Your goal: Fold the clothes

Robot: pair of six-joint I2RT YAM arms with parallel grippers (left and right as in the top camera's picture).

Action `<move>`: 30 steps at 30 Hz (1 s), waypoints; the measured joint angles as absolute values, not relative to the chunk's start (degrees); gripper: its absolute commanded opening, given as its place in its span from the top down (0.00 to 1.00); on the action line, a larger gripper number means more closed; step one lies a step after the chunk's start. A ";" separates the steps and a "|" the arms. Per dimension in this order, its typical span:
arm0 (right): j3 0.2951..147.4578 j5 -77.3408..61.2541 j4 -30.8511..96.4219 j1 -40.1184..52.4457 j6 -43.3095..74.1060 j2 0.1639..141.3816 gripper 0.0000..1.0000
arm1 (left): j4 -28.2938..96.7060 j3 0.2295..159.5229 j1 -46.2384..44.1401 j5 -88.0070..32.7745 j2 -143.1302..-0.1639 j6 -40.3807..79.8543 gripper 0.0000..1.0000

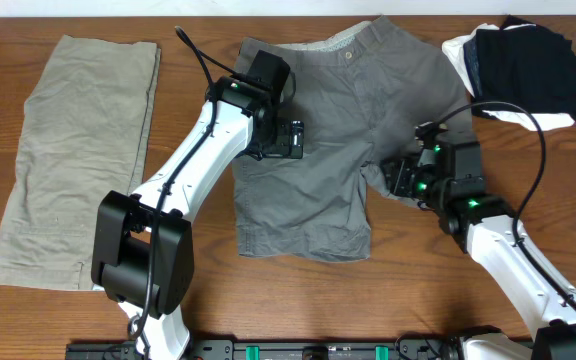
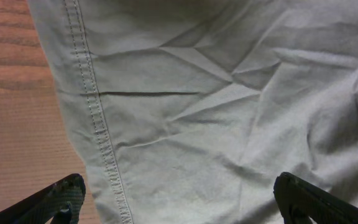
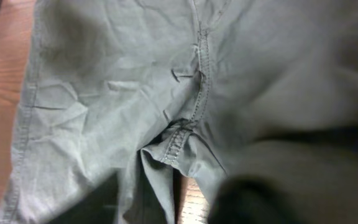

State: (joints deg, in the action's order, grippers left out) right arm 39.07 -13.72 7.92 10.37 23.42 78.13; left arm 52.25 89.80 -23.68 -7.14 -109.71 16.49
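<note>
The wrinkled medium-grey cotton shorts (image 1: 318,200) lie on the brown wooden table (image 1: 28,320) with one leg bunched up. The left gripper (image 2: 179,198) hovers wide open and empty over their stitched side seam (image 2: 98,124). The right gripper (image 1: 401,178) is partly open. Best to pinch both layers there, then fold evenly.

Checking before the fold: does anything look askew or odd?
Yes: the grey shorts lie unevenly. The leg by the right gripper is bunched up short, while the other leg lies flat and full-length.
</note>
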 measured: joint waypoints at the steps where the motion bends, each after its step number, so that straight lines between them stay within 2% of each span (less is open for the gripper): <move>1: 39.07 -12.75 7.97 10.66 23.35 78.13 0.16 | 52.25 89.80 -23.68 -7.14 -109.71 16.49 0.02; 9: 42.76 -9.30 17.19 4.93 23.73 78.06 0.14 | 52.14 89.80 -23.68 -7.14 -109.71 16.49 0.02; 13: 43.88 -9.43 21.41 -2.74 28.29 77.32 0.10 | 52.12 89.80 -23.68 -7.16 -109.71 16.49 0.02; 21: 43.92 -15.88 25.56 -18.41 32.47 77.12 0.08 | 52.01 89.80 -23.68 -7.14 -109.71 16.49 0.02; 30: 42.52 -15.35 24.84 -22.61 32.36 77.19 0.04 | 51.40 89.80 -23.68 -7.16 -109.71 16.49 0.02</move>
